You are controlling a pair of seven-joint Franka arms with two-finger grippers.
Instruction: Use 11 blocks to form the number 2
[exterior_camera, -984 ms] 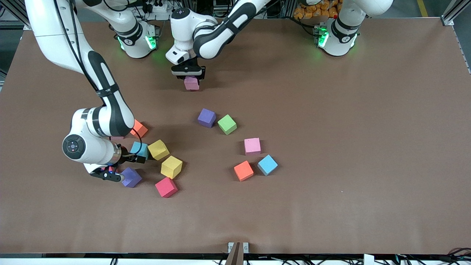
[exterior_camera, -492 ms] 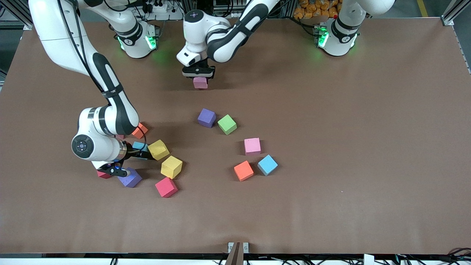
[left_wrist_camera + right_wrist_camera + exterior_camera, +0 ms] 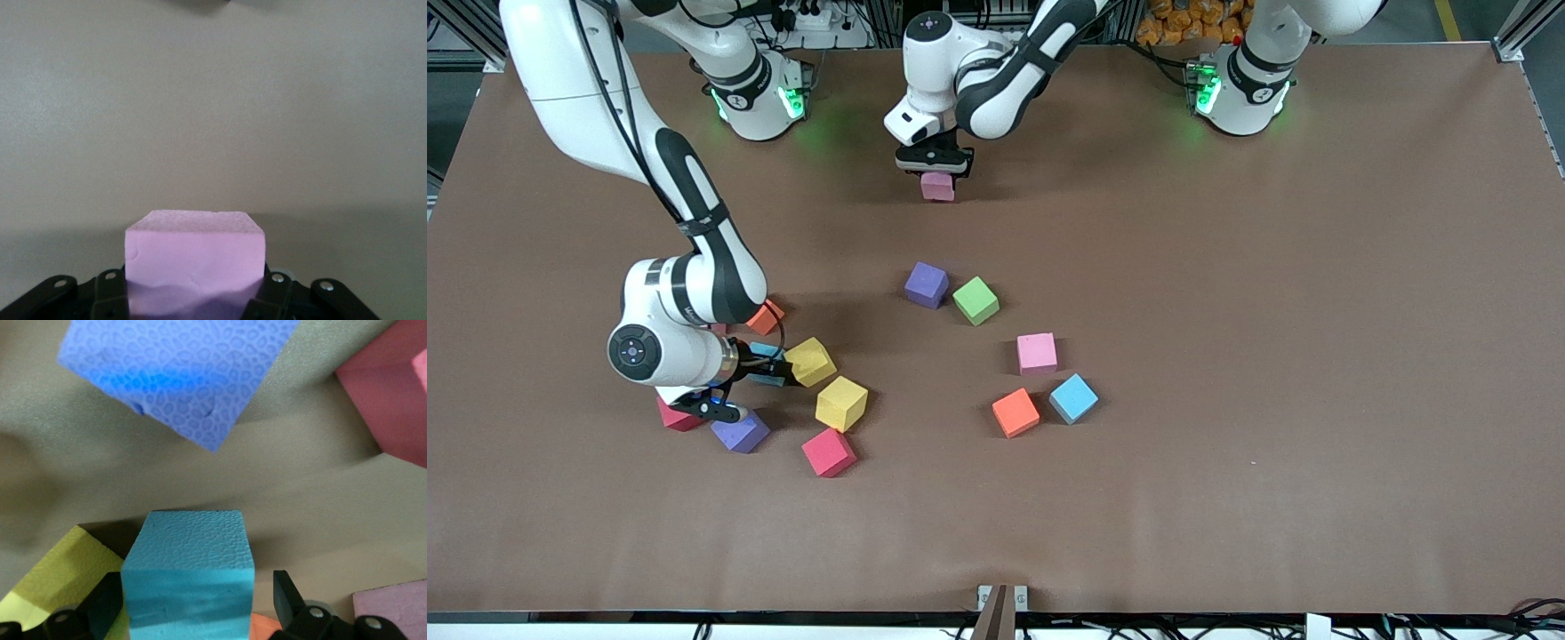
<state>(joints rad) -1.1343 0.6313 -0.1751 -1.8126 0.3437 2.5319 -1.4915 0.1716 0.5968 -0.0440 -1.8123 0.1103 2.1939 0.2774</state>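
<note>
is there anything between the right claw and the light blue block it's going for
Nothing visible: the light blue block already sits between the open right claw's fingers. A yellow block crowds it closely beside.

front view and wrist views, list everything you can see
pink cubes: 3, pink, one in the left gripper, one beside an orange cube, one partly under the right arm
purple cubes: 2, purple, one beside the green cube, one by the right gripper
green cube: 1, green, mid-table
yellow cubes: 2, yellow, side by side
orange cubes: 2, orange, one mid-table, one partly under the right arm
light blue cubes: 2, light blue, one mid-table, one between the right gripper's fingers
red cubes: 2, red, near the purple one
table: 1, brown
left gripper: shut on a pink cube
right gripper: open, low
</note>
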